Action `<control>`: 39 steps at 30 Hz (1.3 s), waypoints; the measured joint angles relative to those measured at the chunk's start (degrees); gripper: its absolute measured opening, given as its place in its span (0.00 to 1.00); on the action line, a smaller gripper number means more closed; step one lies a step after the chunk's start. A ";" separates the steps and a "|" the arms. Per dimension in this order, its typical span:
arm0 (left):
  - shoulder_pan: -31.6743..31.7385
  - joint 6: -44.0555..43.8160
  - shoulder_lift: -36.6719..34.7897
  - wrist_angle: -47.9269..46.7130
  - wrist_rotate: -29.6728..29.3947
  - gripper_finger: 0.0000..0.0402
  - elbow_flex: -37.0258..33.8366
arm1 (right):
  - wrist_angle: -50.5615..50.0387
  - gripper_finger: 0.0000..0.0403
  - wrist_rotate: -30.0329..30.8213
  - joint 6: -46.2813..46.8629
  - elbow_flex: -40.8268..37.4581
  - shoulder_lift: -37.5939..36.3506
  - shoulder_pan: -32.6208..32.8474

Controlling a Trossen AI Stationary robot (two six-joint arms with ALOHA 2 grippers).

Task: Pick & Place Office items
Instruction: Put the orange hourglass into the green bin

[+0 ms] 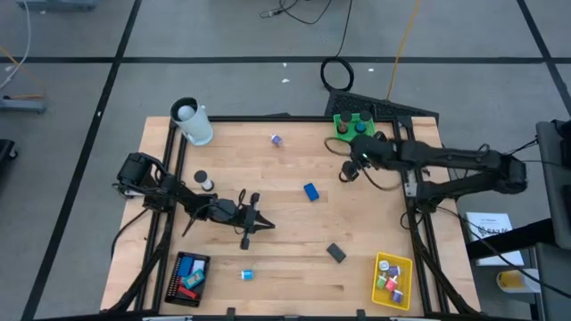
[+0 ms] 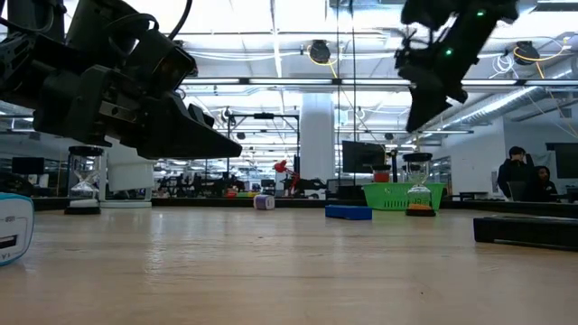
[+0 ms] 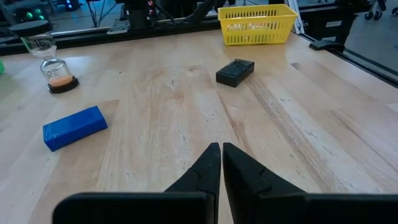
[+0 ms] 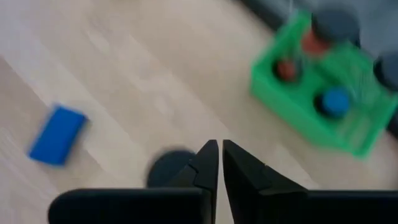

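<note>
The right gripper hangs above the desk in the upper right of the high view, just below the green tray, with its fingers pressed together and holding nothing. A small hourglass stands on the desk just beneath it, showing in the right wrist view only as a dark round top just beside the fingertips, not between them. The step in hand looks like picking up this hourglass and putting it in the green tray, where 2 similar pieces already sit. To do it well, the fingers should open wide first, centre over the round top, then come straight down so both fingers bracket the narrow body before closing; a sideways approach risks tipping it, since it stands tall on a small base.

The blue block lies near the middle of the high view, well apart from both grippers. The black block lies lower right of centre, near the yellow tray. The left gripper waits at lower left of centre, fingers closed and empty, pointing toward these 2 blocks.
</note>
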 joint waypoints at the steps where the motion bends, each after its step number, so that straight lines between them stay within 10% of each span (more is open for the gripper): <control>1: 0.00 0.00 0.00 0.00 0.00 0.06 0.00 | -3.53 0.04 -0.93 0.47 1.82 1.92 -0.85; 8: 0.00 -0.02 0.00 -0.09 0.00 0.06 0.00 | -16.93 0.07 -2.27 0.63 10.60 11.49 -2.83; 26: 0.00 -0.19 0.00 -0.37 0.02 0.06 0.00 | -11.74 0.79 -8.89 0.75 9.15 12.03 -1.12; 39: 0.00 -0.17 0.00 -0.39 0.02 0.06 0.00 | -0.40 0.77 -11.31 -3.10 -1.27 12.83 -1.89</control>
